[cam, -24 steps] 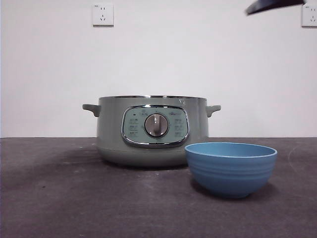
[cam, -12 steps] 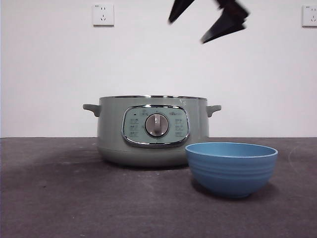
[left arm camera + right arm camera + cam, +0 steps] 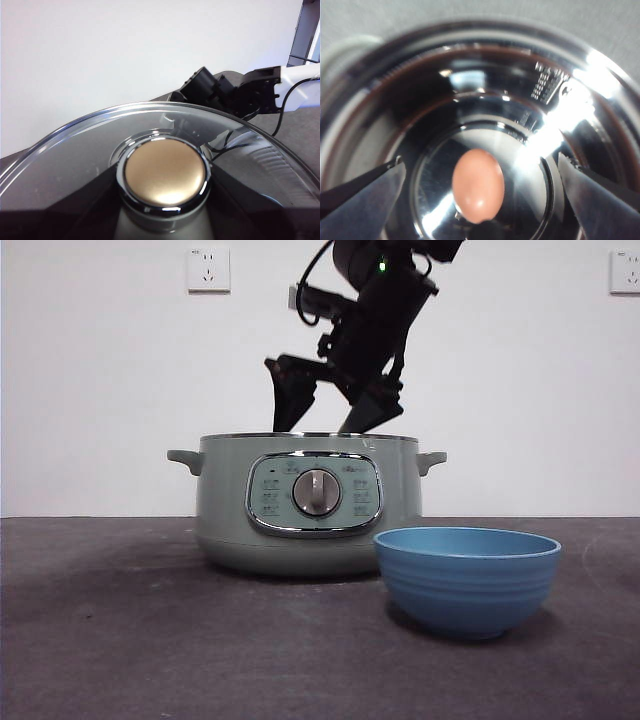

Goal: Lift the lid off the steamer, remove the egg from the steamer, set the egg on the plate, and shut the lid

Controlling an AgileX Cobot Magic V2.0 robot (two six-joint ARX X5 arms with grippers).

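Right wrist view: right gripper [image 3: 479,185], jaws spread, hovers above the egg [image 3: 478,185] lying in the steamer [image 3: 308,502]. Left gripper [image 3: 165,220] grips the lid [image 3: 165,172]. Next, lower and close.

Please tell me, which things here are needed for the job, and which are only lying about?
Needed: steamer, egg, blue plate, lid held by left hand, open right hand above the steamer.
Lying about: wall sockets.
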